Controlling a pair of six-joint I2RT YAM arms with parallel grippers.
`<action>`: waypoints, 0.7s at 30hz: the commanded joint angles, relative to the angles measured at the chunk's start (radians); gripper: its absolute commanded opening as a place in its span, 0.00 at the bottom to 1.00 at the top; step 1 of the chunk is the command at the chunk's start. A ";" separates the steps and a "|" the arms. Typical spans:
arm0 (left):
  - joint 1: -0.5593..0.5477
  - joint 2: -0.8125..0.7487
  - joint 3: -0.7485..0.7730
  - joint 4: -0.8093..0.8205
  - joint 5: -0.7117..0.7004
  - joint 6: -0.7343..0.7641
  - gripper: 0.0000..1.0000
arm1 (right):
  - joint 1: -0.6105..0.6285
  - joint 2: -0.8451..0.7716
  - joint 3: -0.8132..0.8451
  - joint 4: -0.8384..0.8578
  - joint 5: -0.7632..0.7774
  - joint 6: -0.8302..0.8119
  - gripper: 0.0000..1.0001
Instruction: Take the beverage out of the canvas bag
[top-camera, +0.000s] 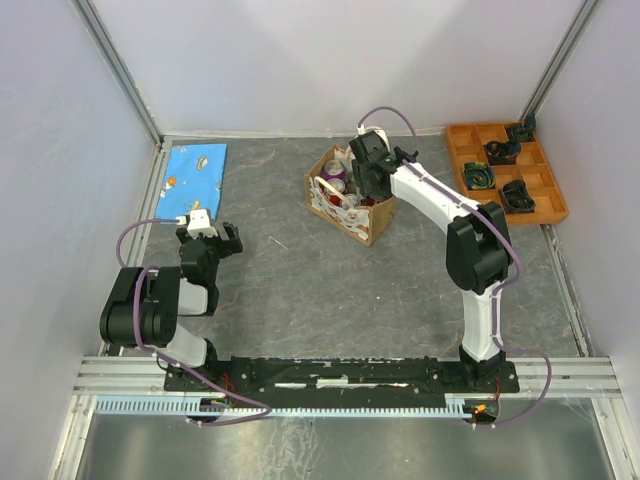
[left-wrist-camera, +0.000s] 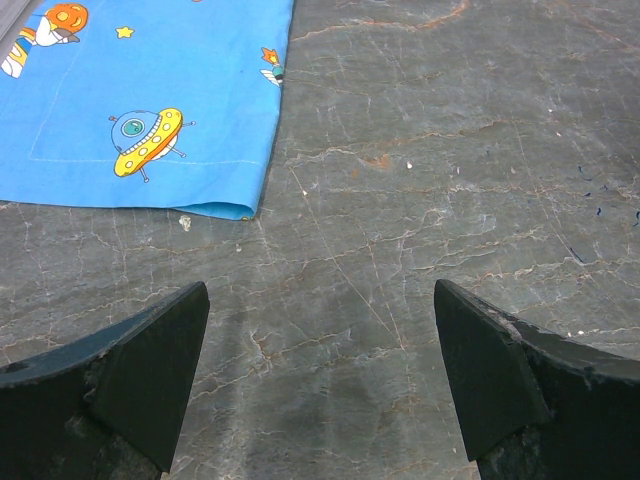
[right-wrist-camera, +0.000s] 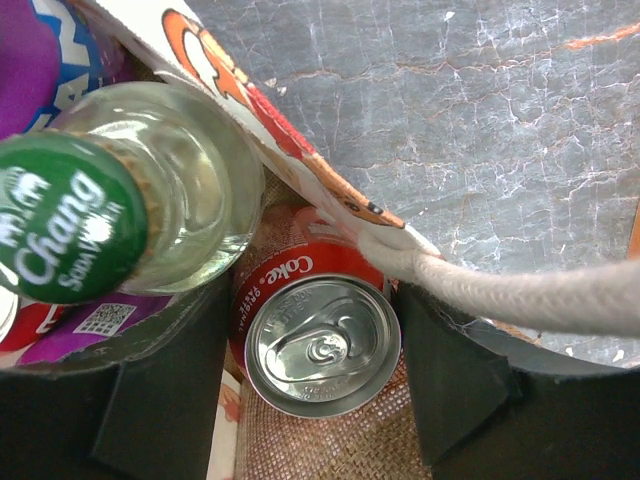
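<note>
The canvas bag (top-camera: 352, 208) stands open at the table's middle back, with several drinks inside. My right gripper (top-camera: 364, 182) reaches down into it. In the right wrist view the gripper (right-wrist-camera: 315, 300) has one finger against each side of a red Coke can (right-wrist-camera: 320, 345) that stands upright on the bag's burlap floor. A clear glass bottle with a green Chang cap (right-wrist-camera: 65, 215) stands right beside the can. The bag's printed wall (right-wrist-camera: 300, 150) and a cream rope handle (right-wrist-camera: 500, 295) cross over the right finger. My left gripper (top-camera: 210, 236) is open and empty over bare table (left-wrist-camera: 320, 300).
A blue cartoon-print cloth (top-camera: 195, 175) lies at the back left and also shows in the left wrist view (left-wrist-camera: 150, 100). An orange compartment tray (top-camera: 555, 205) with dark parts sits at the back right. A purple can (top-camera: 333, 170) stands in the bag's far end.
</note>
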 joint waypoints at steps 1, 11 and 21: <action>-0.006 -0.011 0.022 0.037 -0.023 0.064 0.99 | -0.017 0.008 0.099 -0.103 0.002 -0.068 0.00; -0.006 -0.010 0.023 0.037 -0.024 0.064 0.99 | -0.013 -0.076 0.204 -0.101 -0.005 -0.107 0.00; -0.006 -0.011 0.023 0.036 -0.023 0.064 0.99 | 0.005 -0.163 0.187 -0.059 -0.004 -0.133 0.00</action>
